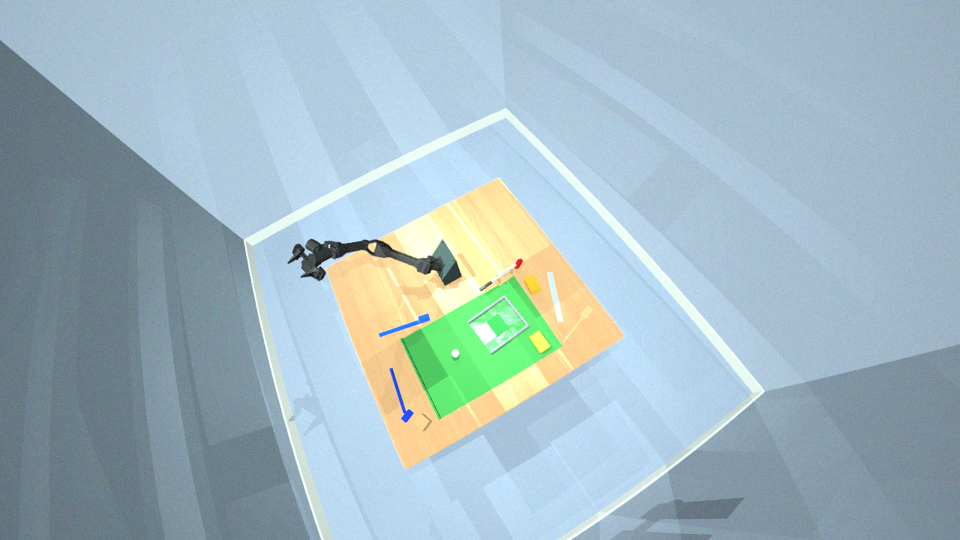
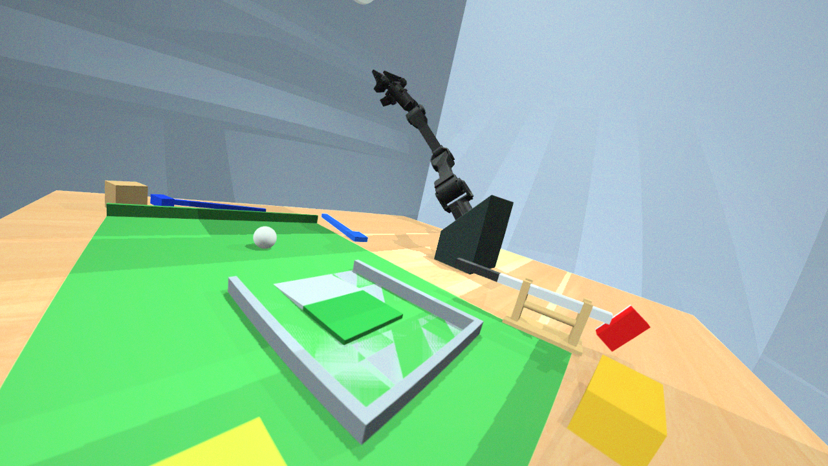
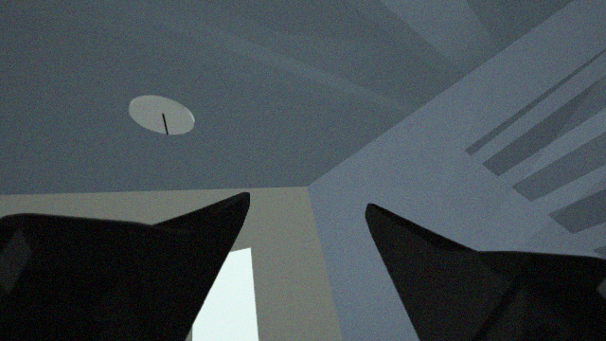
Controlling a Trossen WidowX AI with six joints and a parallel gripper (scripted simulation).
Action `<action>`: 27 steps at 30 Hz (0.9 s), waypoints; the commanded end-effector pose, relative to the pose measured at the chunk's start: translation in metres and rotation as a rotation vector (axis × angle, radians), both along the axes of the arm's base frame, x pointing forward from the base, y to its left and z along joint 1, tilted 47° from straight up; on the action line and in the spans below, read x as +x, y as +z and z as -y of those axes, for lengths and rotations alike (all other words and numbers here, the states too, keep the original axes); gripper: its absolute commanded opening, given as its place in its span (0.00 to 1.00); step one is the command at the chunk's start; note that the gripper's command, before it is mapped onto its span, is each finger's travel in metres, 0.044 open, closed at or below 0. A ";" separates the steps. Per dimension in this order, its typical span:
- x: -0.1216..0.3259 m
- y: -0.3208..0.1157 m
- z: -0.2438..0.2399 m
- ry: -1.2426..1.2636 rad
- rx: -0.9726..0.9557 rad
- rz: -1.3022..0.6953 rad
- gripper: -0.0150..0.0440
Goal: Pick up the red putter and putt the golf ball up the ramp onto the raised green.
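Observation:
The red putter (image 1: 518,263) (image 2: 623,328) has a red head, a white shaft and a dark grip end. It rests raised on a wooden stand (image 2: 550,312) beside the green mat (image 1: 469,389) (image 2: 57,347). The white golf ball (image 1: 454,353) (image 2: 264,237) lies on the mat, in front of the pale ramp (image 1: 484,333) (image 2: 315,287). The ramp leads to the small raised green (image 1: 497,325) (image 2: 353,316). My gripper (image 1: 297,264) (image 2: 379,87) (image 3: 309,204) is open and empty, high up and far from putter and ball, and tilted upward at the ceiling.
A grey wall (image 1: 511,340) (image 2: 297,353) borders the raised green on three sides. Two blue putters (image 1: 403,326) (image 1: 399,392) and a tan block (image 1: 422,421) (image 2: 126,193) lie around the mat's far end. Yellow blocks (image 1: 532,283) (image 1: 539,341) and a pale strip (image 1: 555,296) are at the other end.

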State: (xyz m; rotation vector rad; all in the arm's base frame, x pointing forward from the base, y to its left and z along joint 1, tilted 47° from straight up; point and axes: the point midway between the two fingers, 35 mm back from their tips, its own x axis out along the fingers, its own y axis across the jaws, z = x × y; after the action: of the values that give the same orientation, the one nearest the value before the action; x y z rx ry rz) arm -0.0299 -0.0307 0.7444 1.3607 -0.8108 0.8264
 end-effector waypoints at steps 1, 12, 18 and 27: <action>0.001 0.000 0.000 -0.001 -0.002 -0.002 0.98; 0.125 -0.025 -0.049 -0.123 -0.236 -0.239 1.00; 0.208 -0.063 -0.087 -0.216 -0.437 -0.406 1.00; 0.315 -0.149 -0.144 -0.322 -0.793 -0.627 1.00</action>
State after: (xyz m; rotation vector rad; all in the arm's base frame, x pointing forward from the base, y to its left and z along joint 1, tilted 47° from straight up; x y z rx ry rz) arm 0.2568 0.0977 0.6235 0.7581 -0.2278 0.3868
